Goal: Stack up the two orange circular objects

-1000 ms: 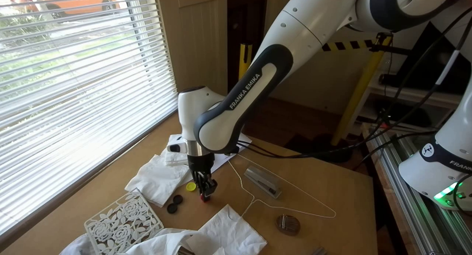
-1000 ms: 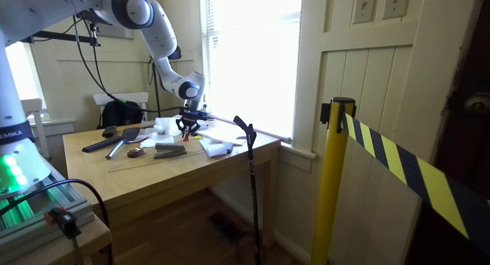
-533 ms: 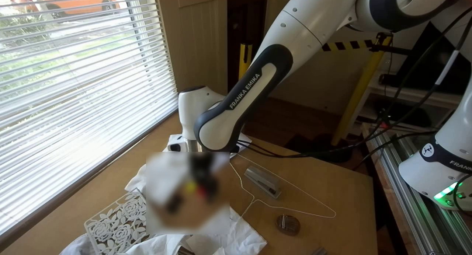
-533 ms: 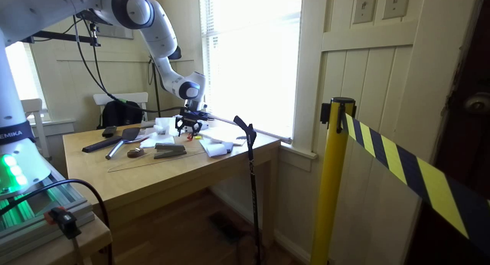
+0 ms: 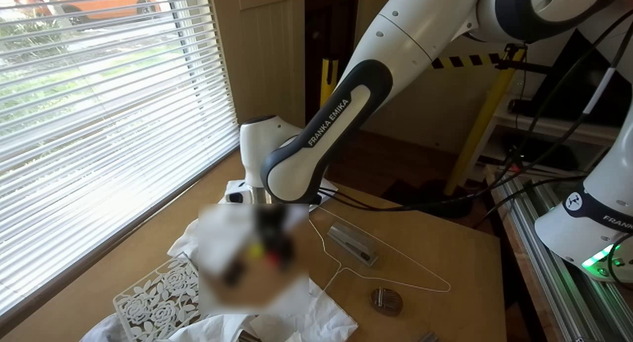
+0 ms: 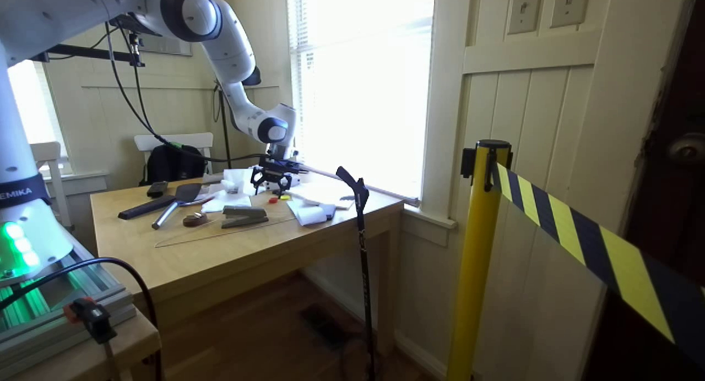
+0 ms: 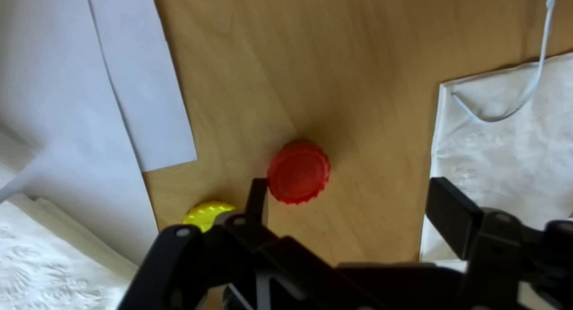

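Observation:
In the wrist view a round red piece [image 7: 298, 172] with a crimped rim lies flat on the wooden table. It is also in an exterior view as a small red spot [image 6: 273, 200] near the far side. Only this one of the two orange circular objects clearly shows; whether another sits beneath it, I cannot tell. My gripper [image 7: 351, 198] stands wide open above, nothing gripped. Its left fingertip overlaps the red piece's edge in the picture; contact is unclear. In an exterior view the spread fingers hang just behind the red piece. Elsewhere the gripper's surroundings are blurred.
A yellow cap [image 7: 207, 214] lies close by, partly covered by the left finger. White cloths [image 7: 506, 166] and papers [image 7: 147, 86] flank the spot. A grey stapler [image 5: 353, 244], wire hanger [image 5: 385, 277], brown round object [image 5: 386, 301] and lattice panel [image 5: 158, 297] are on the table.
My jaws, close together over the red piece a second ago, have spread apart. The orange-red thing at the fingertips half a second ago now lies on the table. The arm has barely moved.

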Tool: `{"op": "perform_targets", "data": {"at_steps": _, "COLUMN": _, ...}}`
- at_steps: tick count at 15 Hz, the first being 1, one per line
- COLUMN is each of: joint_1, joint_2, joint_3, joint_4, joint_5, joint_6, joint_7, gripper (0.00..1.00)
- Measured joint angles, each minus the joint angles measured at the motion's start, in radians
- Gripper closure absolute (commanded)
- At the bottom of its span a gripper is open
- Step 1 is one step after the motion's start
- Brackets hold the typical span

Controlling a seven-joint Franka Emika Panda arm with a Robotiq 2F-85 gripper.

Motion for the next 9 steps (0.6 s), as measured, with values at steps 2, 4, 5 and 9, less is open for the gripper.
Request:
{"op": "perform_targets", "data": {"at_steps": 2, "joint_1": 0.001, "joint_2": 0.000, "joint_3": -0.003, "joint_4": 0.000, "joint_5": -0.001, "joint_6": 0.000, "joint_7": 0.001, "gripper": 0.01}}
{"op": "perform_targets", "data": {"at_steps": 4, "joint_1": 0.005, "joint_2": -0.003, "joint_3": -0.012, "joint_4": 0.000, "joint_5": -0.003, "joint_6": 0.000, "joint_7": 0.005, "gripper": 0.00}}
{"op": "perform_targets", "data": {"at_steps": 5, "joint_1": 0.010, "joint_2": -0.006, "joint_3": -0.020, "joint_4": 0.000, "joint_5": -0.006, "joint_6": 0.001, "joint_7": 0.011, "gripper": 0.00}}
{"op": "perform_targets", "data": {"at_steps": 9, "joint_1": 0.031, "joint_2": -0.031, "joint_3": -0.050, "joint_4": -0.001, "joint_5": -0.019, "joint_6": 0.002, "joint_7": 0.027, "gripper": 0.00}}
